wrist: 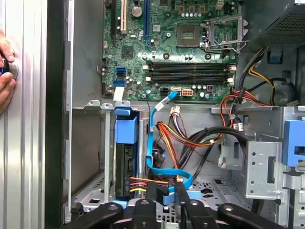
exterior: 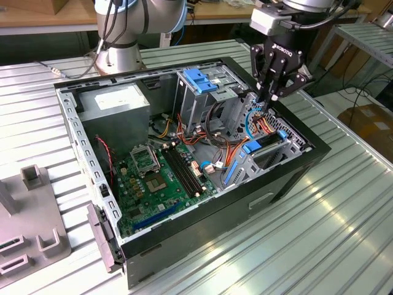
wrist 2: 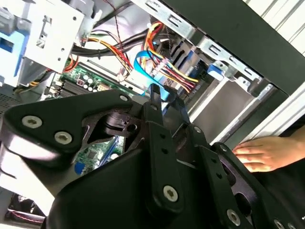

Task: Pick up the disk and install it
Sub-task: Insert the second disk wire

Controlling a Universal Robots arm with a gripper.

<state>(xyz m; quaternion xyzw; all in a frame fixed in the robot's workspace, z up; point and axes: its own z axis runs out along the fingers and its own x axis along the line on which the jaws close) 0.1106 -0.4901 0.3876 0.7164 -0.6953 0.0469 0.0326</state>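
Ribbed metal table [exterior: 344,209], open computer case [exterior: 295,166], hand [exterior: 271,98] nearly closed on blue cable [wrist: 167,183], disk [wrist: 126,164] seated.

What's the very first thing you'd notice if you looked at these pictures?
The big open computer case lying on the metal table, with its green motherboard showing inside. Right above its corner on the exterior view's right, the black gripper reaches down among blue and orange cables. In the first wrist view, a person's hand rests beside the case.
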